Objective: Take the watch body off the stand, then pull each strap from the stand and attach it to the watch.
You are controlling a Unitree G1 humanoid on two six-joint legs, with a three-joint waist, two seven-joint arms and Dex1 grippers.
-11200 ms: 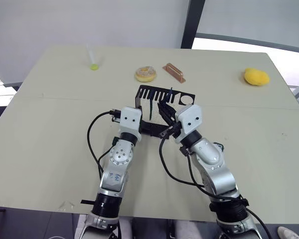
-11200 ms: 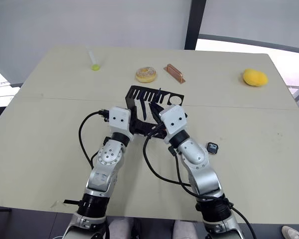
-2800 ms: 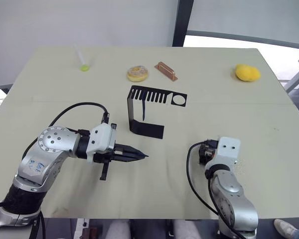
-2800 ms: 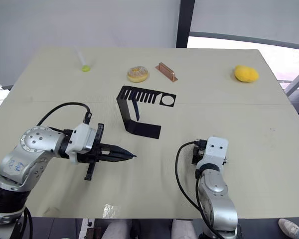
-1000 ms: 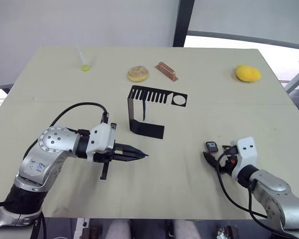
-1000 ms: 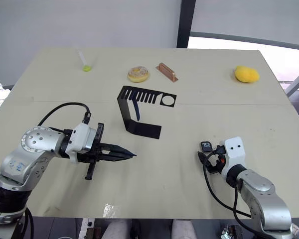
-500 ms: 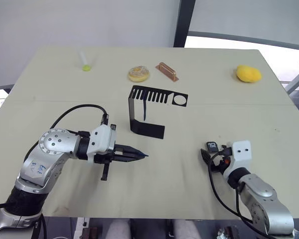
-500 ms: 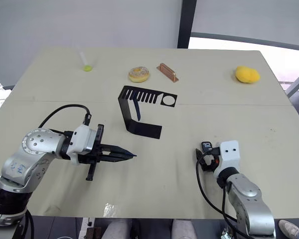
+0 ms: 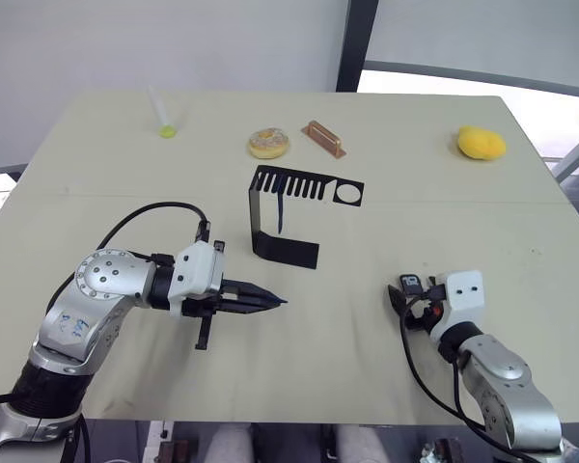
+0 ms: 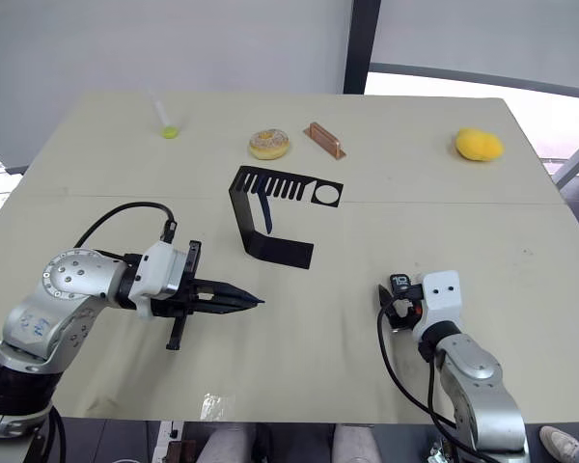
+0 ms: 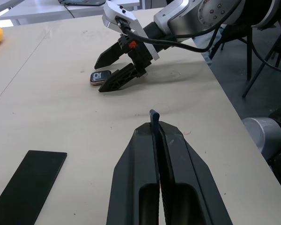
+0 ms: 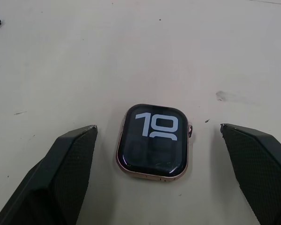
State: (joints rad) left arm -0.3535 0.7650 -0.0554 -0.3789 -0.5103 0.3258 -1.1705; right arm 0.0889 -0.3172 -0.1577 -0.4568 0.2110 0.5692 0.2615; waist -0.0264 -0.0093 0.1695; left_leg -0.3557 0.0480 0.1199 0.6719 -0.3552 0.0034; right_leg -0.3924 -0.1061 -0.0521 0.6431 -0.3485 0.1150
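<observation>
Around the watch body (image 12: 153,142), right claw (image 12: 159,176) spread wide; left claw (image 11: 155,123) pinching a strap (image 11: 154,118).

Readable on the black screen of the watch body (image 12: 152,143): large white digits "10", lying face up on the counter (image 12: 131,56). Below those digits, a fainter second row, too dim to make out. Same white digits visible, very small, on the watch body in the left wrist view, not clearly legible there. On the side of the left arm's round joint housing (image 9: 72,323), some small blue marks or lettering, too small to read. No other text, label, brand or sign legible on the stand (image 9: 289,217), the strap, or anything else on the counter.
</observation>
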